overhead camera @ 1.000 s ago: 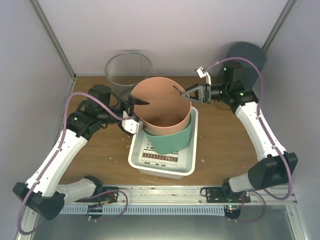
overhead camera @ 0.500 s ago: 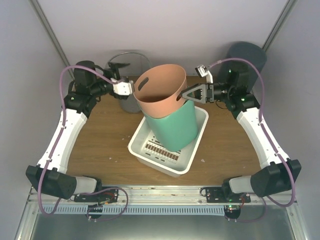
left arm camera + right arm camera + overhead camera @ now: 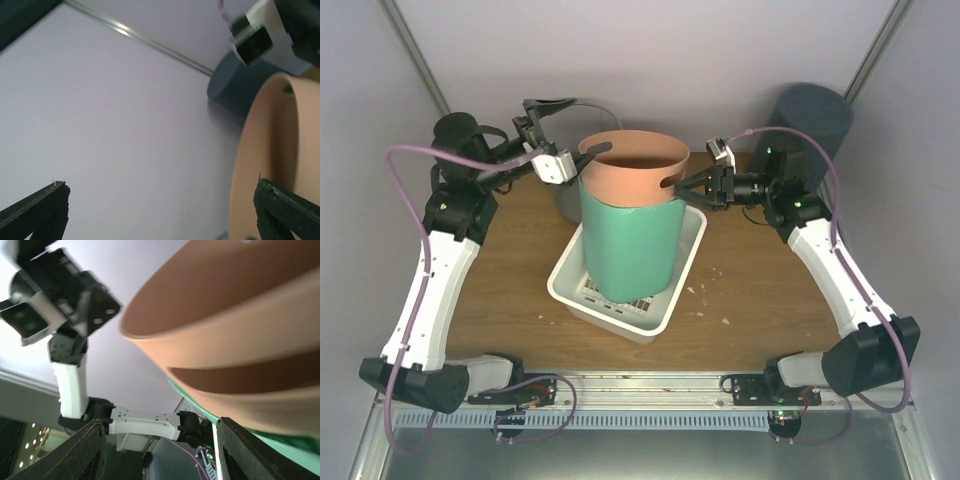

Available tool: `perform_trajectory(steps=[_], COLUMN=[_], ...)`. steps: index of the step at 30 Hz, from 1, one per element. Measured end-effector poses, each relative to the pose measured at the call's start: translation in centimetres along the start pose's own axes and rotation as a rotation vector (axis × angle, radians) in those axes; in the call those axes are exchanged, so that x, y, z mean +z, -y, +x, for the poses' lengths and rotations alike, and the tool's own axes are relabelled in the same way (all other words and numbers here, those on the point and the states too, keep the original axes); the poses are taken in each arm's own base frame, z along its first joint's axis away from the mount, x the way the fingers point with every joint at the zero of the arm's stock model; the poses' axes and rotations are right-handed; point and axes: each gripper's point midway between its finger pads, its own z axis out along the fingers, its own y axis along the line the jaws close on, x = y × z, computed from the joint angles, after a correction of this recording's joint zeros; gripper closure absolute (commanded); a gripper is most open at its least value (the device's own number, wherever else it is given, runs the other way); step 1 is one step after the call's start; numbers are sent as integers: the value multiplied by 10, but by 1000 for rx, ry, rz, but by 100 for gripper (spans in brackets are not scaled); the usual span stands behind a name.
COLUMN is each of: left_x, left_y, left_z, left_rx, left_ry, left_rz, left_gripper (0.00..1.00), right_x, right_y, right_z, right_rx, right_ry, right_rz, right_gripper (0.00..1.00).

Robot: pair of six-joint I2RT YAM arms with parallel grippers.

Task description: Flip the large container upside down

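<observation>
An orange container (image 3: 630, 180) sits nested in a taller green container (image 3: 625, 250). The stack leans toward the back, mouth up, in a white perforated tray (image 3: 565, 290). My left gripper (image 3: 570, 128) is open at the stack's upper left, with its lower finger at the orange rim. In the left wrist view the left gripper (image 3: 160, 210) is wide open and the orange wall (image 3: 270, 150) is beside its right finger. My right gripper (image 3: 683, 187) is open at the orange container's right side, by its handle slot. The right wrist view shows the right gripper (image 3: 157, 450) spread below the orange container (image 3: 240, 305).
A wire mesh bin (image 3: 605, 112) stands behind the stack, mostly hidden. A dark grey cylinder (image 3: 810, 115) stands at the back right, behind my right arm. The tray lies skewed on the wooden table (image 3: 760, 290). Grey walls close in the sides and back.
The nested stack tipped from roughly upright to leaning toward the back. The tray slid left and turned. My left arm rose and moved back to the orange rim.
</observation>
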Motion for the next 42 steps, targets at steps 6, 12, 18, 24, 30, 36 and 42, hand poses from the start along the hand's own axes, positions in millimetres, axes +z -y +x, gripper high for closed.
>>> perform_trajectory(steps=[6, 12, 18, 24, 30, 36, 42], left_x=[-16, -8, 4, 9, 21, 20, -23], left_y=[-12, -8, -3, 14, 8, 5, 31], left_z=[-44, -39, -32, -49, -39, -28, -69], left_rx=[47, 30, -4, 5, -16, -41, 33], left_ry=[103, 109, 99, 122, 2, -137, -83], left_rz=[-24, -6, 17, 40, -6, 24, 78], left_gripper=[1, 1, 1, 1, 1, 1, 1], right_x=[-6, -18, -22, -38, -51, -14, 7], right_y=[14, -1, -25, -47, -63, -34, -13], right_z=[5, -5, -8, 21, 57, 88, 95], right_rx=[159, 233, 248, 294, 337, 481, 564], right_ry=[115, 268, 322, 367, 403, 243, 173], right_rz=[73, 79, 55, 90, 83, 102, 147], right_gripper=[38, 39, 38, 39, 36, 34, 34])
